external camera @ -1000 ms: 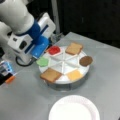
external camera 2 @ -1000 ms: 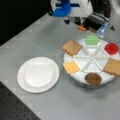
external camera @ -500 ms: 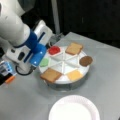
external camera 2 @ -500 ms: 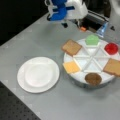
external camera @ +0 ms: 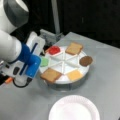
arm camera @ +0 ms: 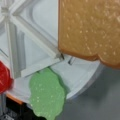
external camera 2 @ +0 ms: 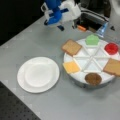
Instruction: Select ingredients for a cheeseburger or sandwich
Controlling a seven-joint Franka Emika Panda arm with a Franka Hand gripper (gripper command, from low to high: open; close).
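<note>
Your gripper (external camera: 37,53) is hovering at the left edge of the round white divided tray (external camera: 65,79) in a front view, just beside the green leaf piece (external camera: 45,61); its fingers are hidden behind the blue and white wrist housing, but the hand is fully open and has hold of nothing. In a front view the same gripper (external camera 2: 65,22) is hanging above the grey table (external camera 2: 32,42), at the far left of the tray (external camera 2: 75,78), apart from every piece.

All six ingredients are lying around the rim of the tray; nothing is stacked. In a front view one toast square (external camera: 51,74) is lying at the near left, the other toast square (external camera: 74,48) at the far side, the red disc (external camera: 54,50) at the far left, the dark brown disc (external camera: 86,60) at the right and the yellow square (external camera: 74,75) at the near right; the centre wedges are showing bare white plastic.

The white paper plate (external camera: 74,110) is resting on the table nearer than the tray, carrying nothing.

Your wrist view is looking down on the tray rim (arm camera: 82,82); the green leaf piece (arm camera: 47,93) is overhanging the rim at the bottom, a toast square (arm camera: 90,30) is filling the upper right, and a sliver of the red disc (arm camera: 4,77) is showing at the left edge; no fingers are showing there.
</note>
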